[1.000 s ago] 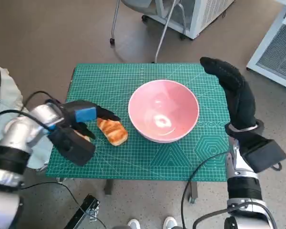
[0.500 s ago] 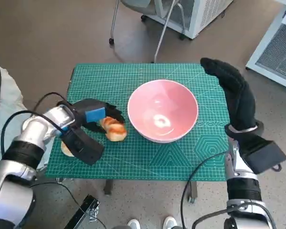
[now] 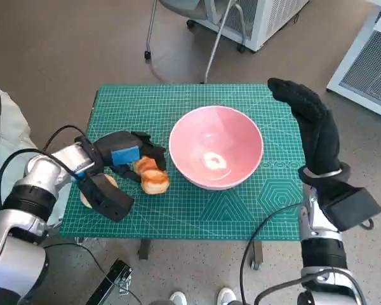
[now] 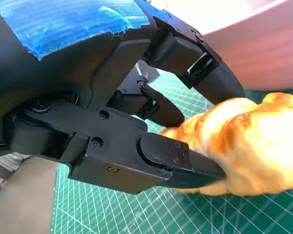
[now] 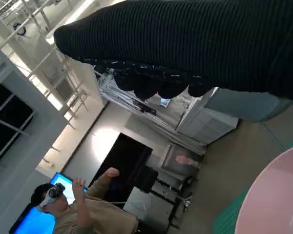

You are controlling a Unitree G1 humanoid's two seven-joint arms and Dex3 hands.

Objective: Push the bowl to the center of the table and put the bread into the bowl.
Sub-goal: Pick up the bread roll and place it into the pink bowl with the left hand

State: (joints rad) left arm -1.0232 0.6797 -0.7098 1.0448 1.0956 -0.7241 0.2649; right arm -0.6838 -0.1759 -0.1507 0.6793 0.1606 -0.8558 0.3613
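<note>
Left hand (image 3: 124,154) fingers clamped around bread (image 3: 151,177); pink bowl (image 3: 216,148) just beyond its fingertips. Right hand (image 3: 311,124) flat, fingers together, holding nothing, beside bowl's far rim.

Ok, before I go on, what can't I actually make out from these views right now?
- Left hand on the bread: in the head view the hand covers the loaf's far end; the left wrist view shows fingers against it, not whether it is off the mat.
- Right hand: its fingers block much of the right wrist view.
- Bowl: cut off by the edge in both wrist views.
</note>
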